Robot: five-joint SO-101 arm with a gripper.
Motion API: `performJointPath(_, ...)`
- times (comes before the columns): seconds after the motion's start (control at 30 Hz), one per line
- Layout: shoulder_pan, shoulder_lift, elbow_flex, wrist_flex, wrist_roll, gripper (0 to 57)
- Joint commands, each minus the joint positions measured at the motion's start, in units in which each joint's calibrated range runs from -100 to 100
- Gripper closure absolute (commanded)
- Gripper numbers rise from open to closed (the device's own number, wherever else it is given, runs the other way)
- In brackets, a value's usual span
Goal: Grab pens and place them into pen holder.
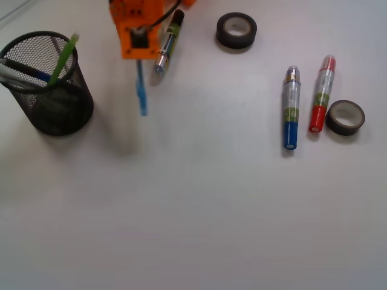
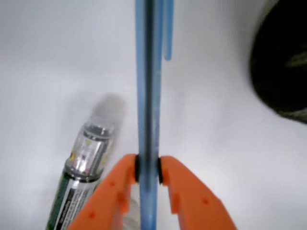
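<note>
My orange gripper (image 1: 139, 58) hangs at the top of the front view, shut on a light blue pen (image 1: 141, 89) that points about level toward the front. In the wrist view the same light blue pen (image 2: 147, 96) runs straight up the frame, pinched between the two orange fingertips of the gripper (image 2: 147, 168). The black mesh pen holder (image 1: 48, 84) stands at the far left, left of the gripper. A lime green pen (image 1: 63, 59) and a dark blue pen (image 1: 27, 72) lean inside it.
A thick black-ended marker (image 1: 169, 41) lies just right of the gripper, also seen as a marker (image 2: 84, 172) in the wrist view. A blue marker (image 1: 291, 109) and a red marker (image 1: 322, 93) lie at the right. Dark tape rolls sit at top centre (image 1: 236, 30) and far right (image 1: 345, 117).
</note>
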Motion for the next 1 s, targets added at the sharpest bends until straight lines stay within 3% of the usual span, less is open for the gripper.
performJointPath(0.0,-1.48,-9.44,-6.80,0.27,0.29,57.1)
performJointPath(0.2,-1.03,-14.88,-21.47,-4.89,-1.66,57.1)
performJointPath(0.33,-0.05,-15.22,-23.46,-23.52,-5.57,57.1)
performJointPath(0.7,5.78,-13.35,6.97,-77.59,-13.82,57.2)
performJointPath(0.97,8.39,1.10,17.48,-102.88,-15.09,57.2)
